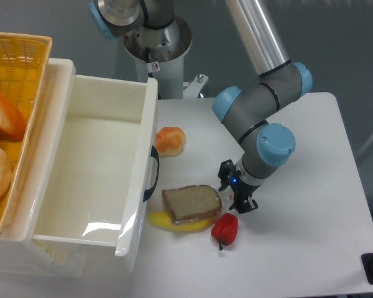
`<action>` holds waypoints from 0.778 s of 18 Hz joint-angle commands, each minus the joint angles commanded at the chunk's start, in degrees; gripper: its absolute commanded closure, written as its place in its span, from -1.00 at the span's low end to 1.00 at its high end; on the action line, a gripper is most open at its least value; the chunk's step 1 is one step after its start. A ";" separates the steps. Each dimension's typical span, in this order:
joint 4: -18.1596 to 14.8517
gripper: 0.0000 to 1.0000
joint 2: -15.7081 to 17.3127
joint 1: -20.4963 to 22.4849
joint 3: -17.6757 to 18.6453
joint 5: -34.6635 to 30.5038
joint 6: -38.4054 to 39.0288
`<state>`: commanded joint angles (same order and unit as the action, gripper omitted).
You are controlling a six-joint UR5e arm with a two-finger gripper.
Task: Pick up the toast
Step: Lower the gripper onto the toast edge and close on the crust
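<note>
Brown toast (pixel 191 203) hiding banana (pixel 174 222), gripper (pixel 235 189) beside

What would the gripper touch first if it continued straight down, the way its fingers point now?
Most likely the clear wrap at the right edge of the toast, or bare table beside it. The gripper hangs right there; one view leaves depth unclear.

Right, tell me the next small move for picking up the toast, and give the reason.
Probably close the tool on the toast's right edge. The tool sits low at the table, right beside the toast, which lies flat on the banana with the red pepper just below the tool. Whether the fingers already bracket the edge is hard to tell, so close gently.
</note>
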<state>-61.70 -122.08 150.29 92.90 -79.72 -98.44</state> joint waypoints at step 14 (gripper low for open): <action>-4.82 1.00 3.07 0.96 0.09 -2.89 0.35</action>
<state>-66.51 -119.01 151.26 92.99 -82.61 -98.09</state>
